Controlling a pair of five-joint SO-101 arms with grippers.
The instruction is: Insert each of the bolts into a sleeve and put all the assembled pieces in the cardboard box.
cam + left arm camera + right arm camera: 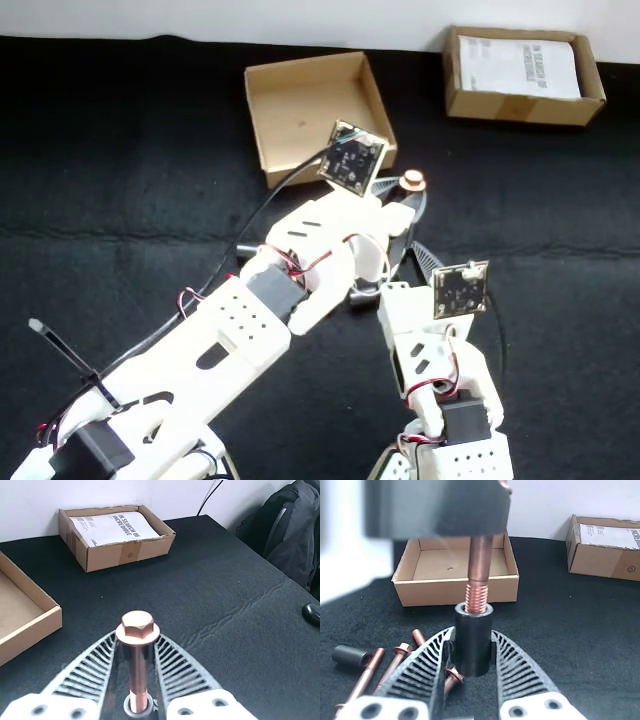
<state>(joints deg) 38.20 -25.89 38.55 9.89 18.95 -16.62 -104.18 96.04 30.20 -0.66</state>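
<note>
Cardboard box (pixel 300 110) is sitting open by the tabletop's (pixel 120 180) far edge; a second box (pixel 520 108) at the far right corner is holding a printed sheet (pixel 520 65). Right claw (pixel 472 631) is gripping an upright black sleeve (pixel 473 647); left claw (pixel 137 639) is clamping a copper bolt (pixel 137 667), its threads sitting in the sleeve's mouth.

A black-clothed table (pixel 120 150) carries an open cardboard box (pixel 256 120) at twelve o'clock and a second box (pixel 520 108), holding printed paper, at two o'clock. Loose copper bolts (pixel 400 650) and a dark sleeve (pixel 349 655) lie together.
</note>
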